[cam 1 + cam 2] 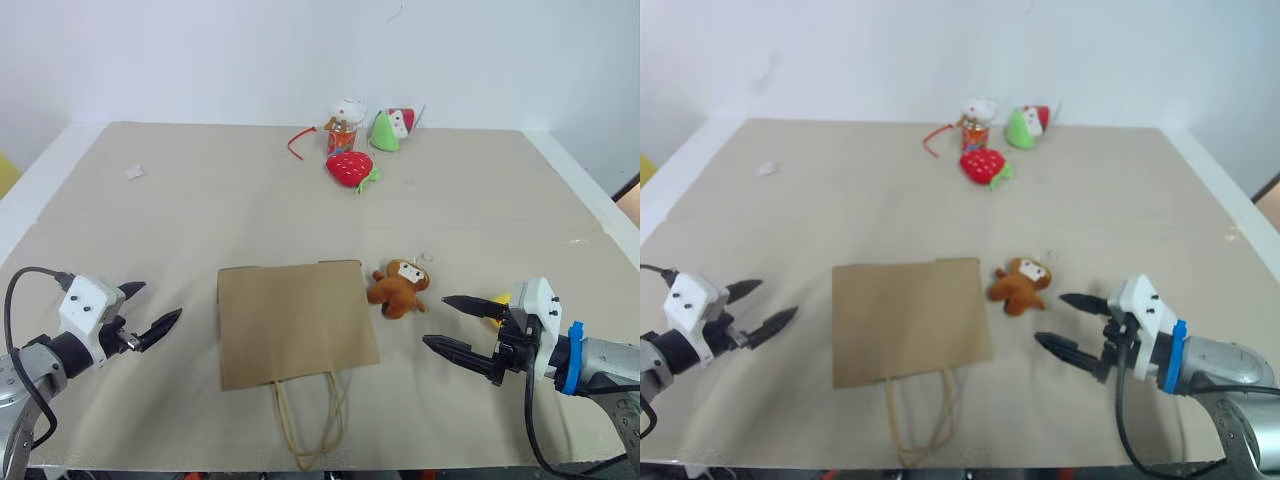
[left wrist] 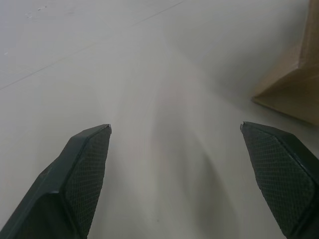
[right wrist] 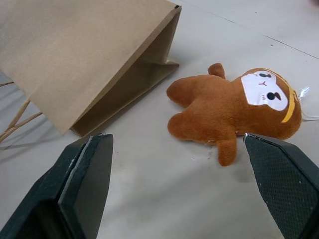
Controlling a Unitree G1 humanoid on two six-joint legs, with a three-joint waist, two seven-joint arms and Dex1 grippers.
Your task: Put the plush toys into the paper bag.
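**Pick the monkey first, then feed it through the bag's mouth**

Brown plush monkey with a pale face and yellow headband [image 3: 234, 112]: lying flat on the beige table covering [image 1: 180, 200], just beside the far right corner of the plain brown kraft paper bag [image 1: 295, 322], apart from it. Bag lying flat on its side, tan cord loop handles [image 1: 310, 420] trailing toward the near table edge, so the mouth faces the robot. A sliver of a yellow plush [image 1: 499, 298] peeking out behind the right gripper [image 1: 452, 322]; too hidden to describe further.

Right gripper: both black fingers spread wide, empty, aimed at the monkey from close by. Left gripper [image 1: 150, 312]: likewise wide apart, empty, near the bag's left edge.

Best handled, judging from this layout: close around the monkey's soft belly rather than a thin limb; expect squash, so grip deep. Flat bag likely needs its mouth lifted by the left gripper before insertion. Risk: nudging the light bag away.

Well apart at the far edge: red strawberry plush [image 1: 350, 168], green plush [image 1: 388, 128], small white-topped figure [image 1: 344, 122].
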